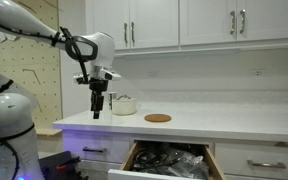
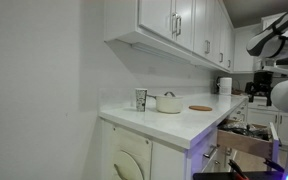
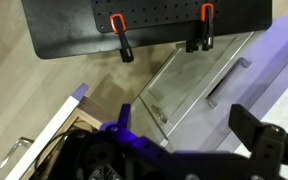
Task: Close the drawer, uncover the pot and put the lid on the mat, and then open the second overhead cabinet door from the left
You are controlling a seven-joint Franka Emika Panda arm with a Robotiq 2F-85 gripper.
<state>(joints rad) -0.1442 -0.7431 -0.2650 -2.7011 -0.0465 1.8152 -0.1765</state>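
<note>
Below counter (image 1: 234, 125), drawer (image 1: 130, 158) open, pot (image 1: 125, 104) lidded, cabinet (image 1: 154, 22) shut: 0 of 3 steps done; my gripper (image 1: 97, 108) is open.

In an exterior view, looks head-on at the kitchen run from a middling distance, about level with the surface (image 1: 234, 122), overhead cabinets (image 1: 184, 22) above, open drawer (image 1: 169, 158) below. In an exterior view, sights lengthwise along that same run from one end, hard by a bare wall (image 2: 34, 80), farther off. Shared in both exterior views: pot (image 2: 169, 102), round mat (image 2: 201, 108), drawer, overhead cabinets. From the wrist, peers steeply down, close, onto lower cabinet fronts (image 3: 199, 85) and a black clamped board (image 3: 144, 25).
</note>
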